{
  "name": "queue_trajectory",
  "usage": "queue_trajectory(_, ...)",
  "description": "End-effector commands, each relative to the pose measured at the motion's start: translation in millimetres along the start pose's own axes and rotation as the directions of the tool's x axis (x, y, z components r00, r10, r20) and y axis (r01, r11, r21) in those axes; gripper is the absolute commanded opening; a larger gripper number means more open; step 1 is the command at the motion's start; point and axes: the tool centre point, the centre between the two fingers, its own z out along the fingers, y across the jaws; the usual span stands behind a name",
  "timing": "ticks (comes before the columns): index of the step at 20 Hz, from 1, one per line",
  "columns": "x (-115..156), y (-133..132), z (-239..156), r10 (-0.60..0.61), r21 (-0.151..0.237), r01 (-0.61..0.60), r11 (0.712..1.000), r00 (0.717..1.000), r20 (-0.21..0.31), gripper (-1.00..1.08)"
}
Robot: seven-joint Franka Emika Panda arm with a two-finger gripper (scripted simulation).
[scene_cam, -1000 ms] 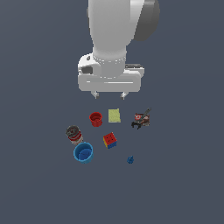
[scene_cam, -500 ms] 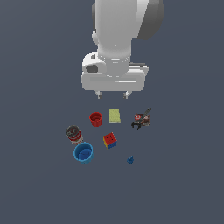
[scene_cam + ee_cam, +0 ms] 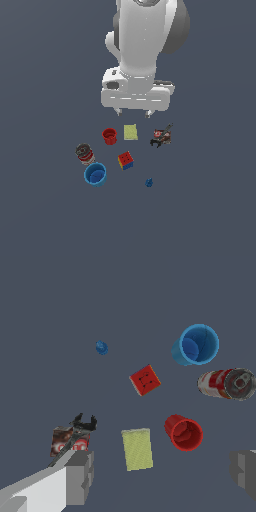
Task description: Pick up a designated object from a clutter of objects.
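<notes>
Gripper (image 3: 133,113) hangs high above the clutter, fingers spread wide, holding nothing. Black stick (image 3: 75,436) lies across the dark red-and-white object (image 3: 66,442) at the exterior view's right of the group, touching it, just right of the yellow-green block (image 3: 131,132) and red cup (image 3: 109,135).

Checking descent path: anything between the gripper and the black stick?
Nothing. In the exterior view, bare floor separates the open gripper from the black stick, which lies across an object.
</notes>
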Motion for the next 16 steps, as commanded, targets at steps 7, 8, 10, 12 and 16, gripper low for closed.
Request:
queue_trajectory(7, -5, -30, 35, 0.118, -0.004, -0.118, 0.993, 0.993, -0.004, 1.0)
queue_trajectory(8, -6, -35, 39, 0.134, -0.004, -0.134, 0.991, 0.991, -0.004, 1.0)
queue_trajectory(10, -8, -43, 49, 0.166, -0.004, -0.166, 0.986, 0.986, -0.005, 1.0)
queue_trajectory(12, -11, -51, 58, 0.198, -0.004, -0.198, 0.98, 0.98, -0.006, 1.0)
queue_trajectory(16, -18, -67, 76, 0.261, -0.003, -0.261, 0.965, 0.965, -0.008, 1.0)
